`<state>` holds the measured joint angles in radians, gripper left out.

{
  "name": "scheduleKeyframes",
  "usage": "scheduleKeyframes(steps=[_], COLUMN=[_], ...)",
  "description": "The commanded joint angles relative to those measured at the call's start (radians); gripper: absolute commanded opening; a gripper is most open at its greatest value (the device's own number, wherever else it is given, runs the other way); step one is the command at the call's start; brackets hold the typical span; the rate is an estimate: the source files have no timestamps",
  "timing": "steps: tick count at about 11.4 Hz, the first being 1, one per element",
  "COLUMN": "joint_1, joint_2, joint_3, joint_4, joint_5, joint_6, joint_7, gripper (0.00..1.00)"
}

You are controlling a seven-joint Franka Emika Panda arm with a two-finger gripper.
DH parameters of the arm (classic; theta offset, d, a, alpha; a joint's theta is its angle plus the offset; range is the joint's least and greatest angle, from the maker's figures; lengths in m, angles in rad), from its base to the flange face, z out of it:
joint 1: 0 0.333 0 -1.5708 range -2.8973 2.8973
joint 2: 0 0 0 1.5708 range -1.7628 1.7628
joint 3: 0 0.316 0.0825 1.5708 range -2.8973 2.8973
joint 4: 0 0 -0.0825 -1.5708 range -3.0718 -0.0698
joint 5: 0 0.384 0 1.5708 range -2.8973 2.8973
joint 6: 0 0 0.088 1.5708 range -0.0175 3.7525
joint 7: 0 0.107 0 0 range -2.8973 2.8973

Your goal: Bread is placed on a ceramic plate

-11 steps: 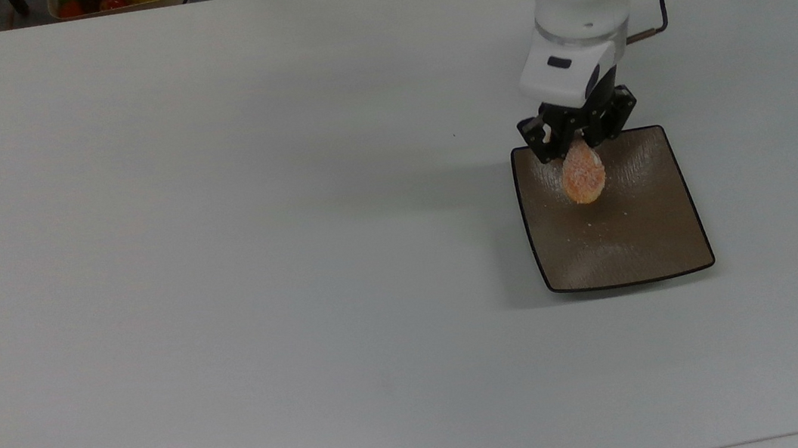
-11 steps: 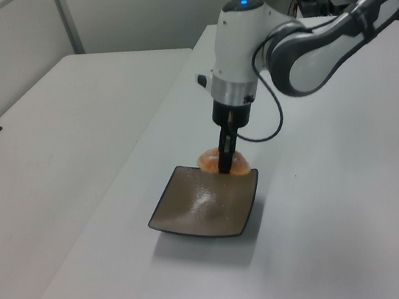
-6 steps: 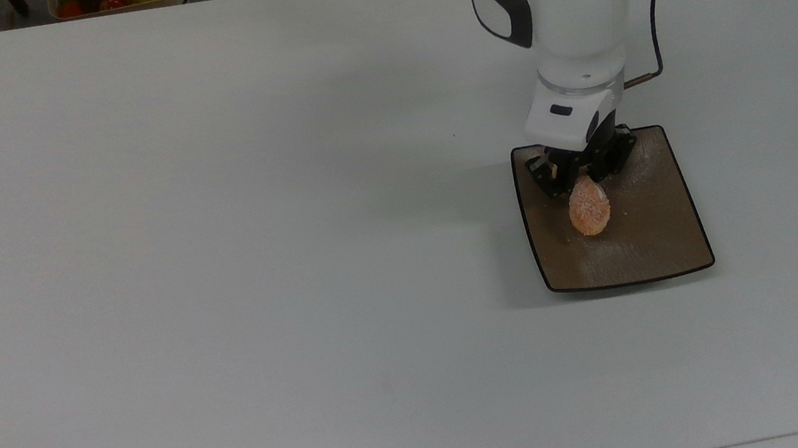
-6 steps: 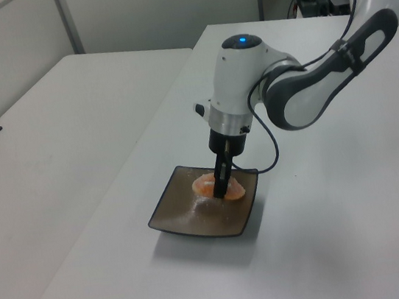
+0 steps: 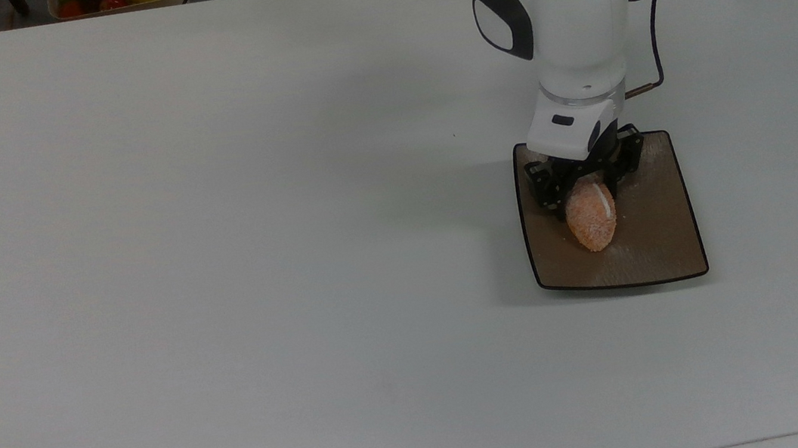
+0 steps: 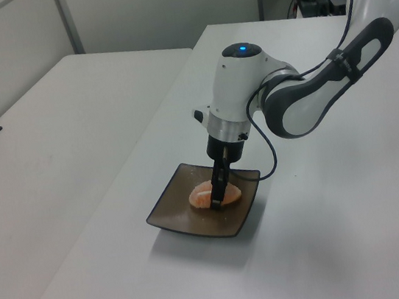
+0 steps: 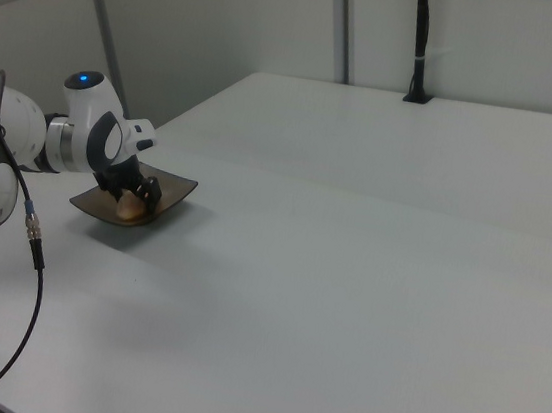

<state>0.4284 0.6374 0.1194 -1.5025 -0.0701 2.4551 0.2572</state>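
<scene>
On the white desk one bread lay on the one ceramic plate, toward the top view's right. The gripper stood over it, its two black fingers opening around the bread's upper end.

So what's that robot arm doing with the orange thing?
That's a little bread roll. The gripper is down on the plate, with its fingers on either side of the bread. The bread looks to be resting on the plate, on the white table. The arm seems to be just setting it down.
</scene>
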Motion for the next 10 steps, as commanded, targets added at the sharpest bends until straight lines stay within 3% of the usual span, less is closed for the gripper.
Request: scheduleKeyframes(steps=[1, 4, 8, 10], joint_1=[0.010, 0.007, -0.026, -0.063], joint_2=[-0.004, -0.115, -0.303, -0.428], joint_3=[-0.003, -0.003, -0.003, -0.029], joint_4=[0.016, -0.002, -0.008, -0.030], joint_5=[-0.020, -0.011, -0.005, 0.003], joint_6=[0.010, -0.031, -0.299, -0.433], joint_7=[-0.010, -0.010, -0.009, -0.006], gripper=[1.00, 1.00, 1.00, 1.00])
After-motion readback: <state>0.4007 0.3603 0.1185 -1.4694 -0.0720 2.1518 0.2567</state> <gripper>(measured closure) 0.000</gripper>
